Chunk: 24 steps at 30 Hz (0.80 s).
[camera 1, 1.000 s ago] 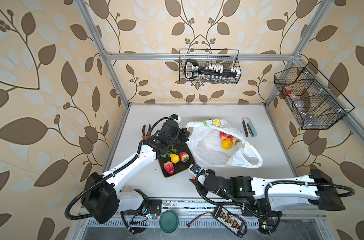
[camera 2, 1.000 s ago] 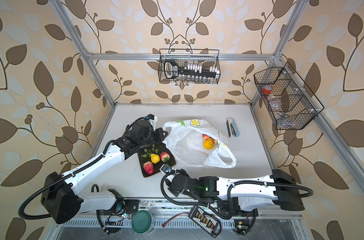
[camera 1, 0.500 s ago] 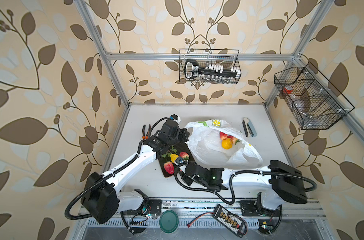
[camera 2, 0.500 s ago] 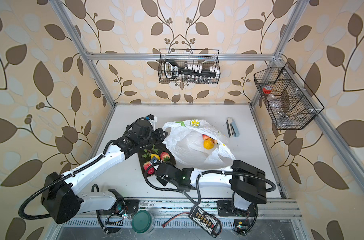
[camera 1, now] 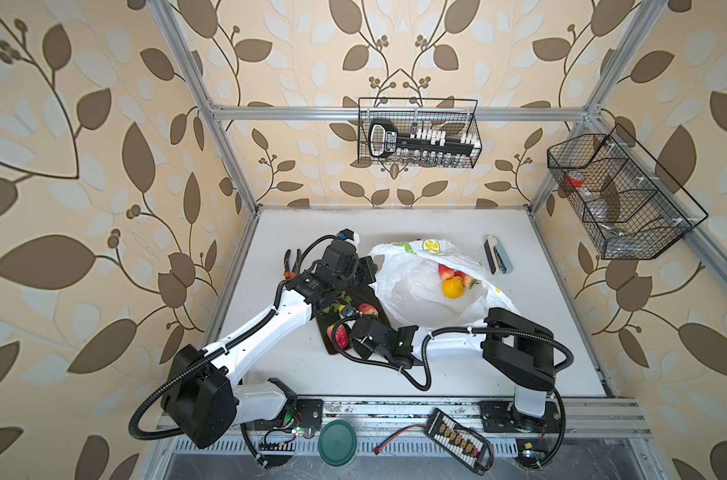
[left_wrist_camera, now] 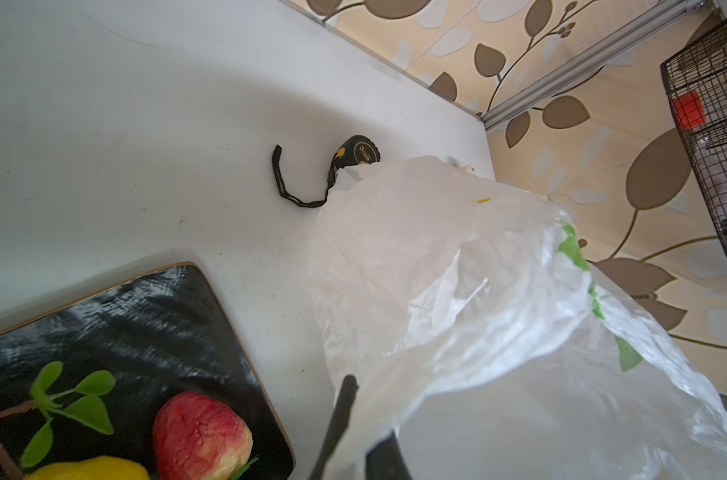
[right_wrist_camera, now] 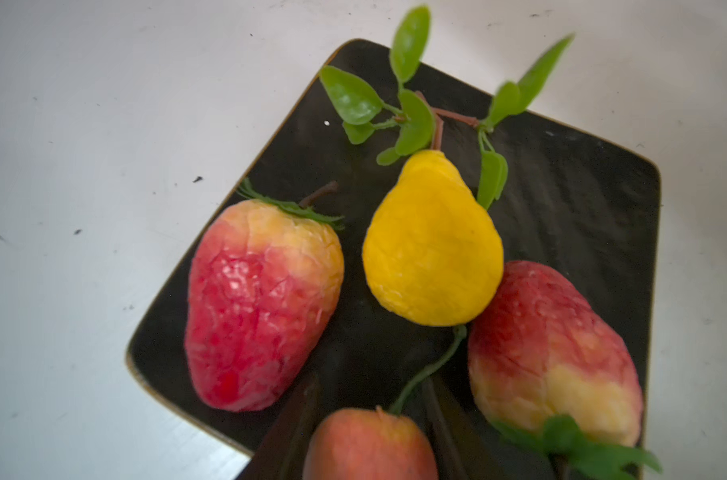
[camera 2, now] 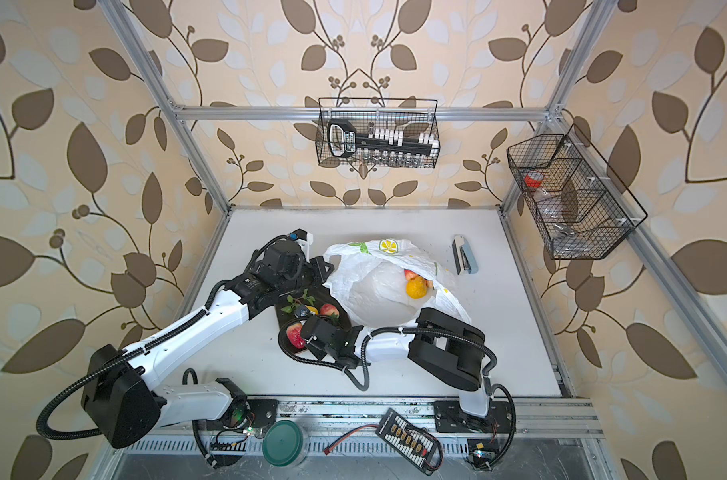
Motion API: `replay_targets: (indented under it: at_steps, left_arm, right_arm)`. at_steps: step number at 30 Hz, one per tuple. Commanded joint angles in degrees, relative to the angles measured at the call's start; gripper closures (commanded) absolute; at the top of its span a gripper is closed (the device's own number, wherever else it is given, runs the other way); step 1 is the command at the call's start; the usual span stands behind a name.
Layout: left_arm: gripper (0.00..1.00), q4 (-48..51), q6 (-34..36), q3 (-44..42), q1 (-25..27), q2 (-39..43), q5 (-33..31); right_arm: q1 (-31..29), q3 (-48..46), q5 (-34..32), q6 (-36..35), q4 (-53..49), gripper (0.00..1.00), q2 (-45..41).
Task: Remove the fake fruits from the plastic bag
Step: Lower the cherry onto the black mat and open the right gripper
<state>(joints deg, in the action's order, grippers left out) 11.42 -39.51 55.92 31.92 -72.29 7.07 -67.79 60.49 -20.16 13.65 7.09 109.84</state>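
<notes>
Clock: read on the top views, 12 at the back wall, centred on the plastic bag (camera 1: 411, 299).
What just changed: the right gripper (right_wrist_camera: 370, 395) has swung in from the table's front edge, near 7, and now hangs over the black plate (right_wrist_camera: 582, 199) at 8 of the bag. It is a carry just arriving.
Right jaws: part-way apart, closed around a small peach (right_wrist_camera: 366, 446) that sits between the two dark fingers. Whether the squeeze is already easing I cannot tell.
Left jaws: the left gripper (left_wrist_camera: 364, 415) is pinched tight on the bag's rim at 9, holding the mouth up and open.
Fake fruits already out: on the plate lies a yellow pear (right_wrist_camera: 432, 249) on a leafy twig, with a strawberry (right_wrist_camera: 258, 303) beside it and a second strawberry (right_wrist_camera: 549, 353) touching it.
Fake fruits still in: an orange-yellow fruit (camera 1: 453, 287) and a red fruit (camera 1: 445, 271) touching it, inside the bag toward 1.
Meaning for the task: the peach is over its drop spot. I judge the release comes next, then another reach into the bag; the job looks past halfway.
Against a second ago: the right arm lay stretched along the front edge and is now folded, its elbow by the bag's 5 corner. The left arm, the bag and the three plate fruits have not shifted.
Bystanders: stapler (camera 1: 497, 259) at 2, pliers (camera 1: 292, 264) at 9 — both untouched.
</notes>
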Motion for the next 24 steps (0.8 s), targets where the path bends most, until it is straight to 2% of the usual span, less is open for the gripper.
replay_targets:
  at_steps: [1, 7, 12, 19, 24]
  left_arm:
    - [1.00, -0.5, 0.6, 1.2, 0.4, 2.0, -0.8]
    - [1.00, -0.5, 0.5, 1.2, 0.4, 2.0, -0.7]
    - [1.00, -0.5, 0.6, 1.3, 0.4, 1.9, -0.8]
    - [1.00, -0.6, 0.6, 1.4, 0.4, 1.8, -0.8]
    - [1.00, -1.1, 0.5, 1.4, 0.4, 1.7, -0.6]
  right_arm:
    - [0.4, 2.1, -1.6, 0.9, -0.5, 0.53, 1.3]
    - [0.6, 1.8, -1.2, 1.1, -0.4, 0.38, 0.4]
    - [0.1, -0.4, -0.2, 0.6, -0.3, 0.31, -5.2]
    - [-2.9, -8.4, 1.2, -1.9, -2.1, 0.31, -19.2]
    - [-5.0, -14.8, 0.4, 0.0, -7.0, 0.35, -31.4]
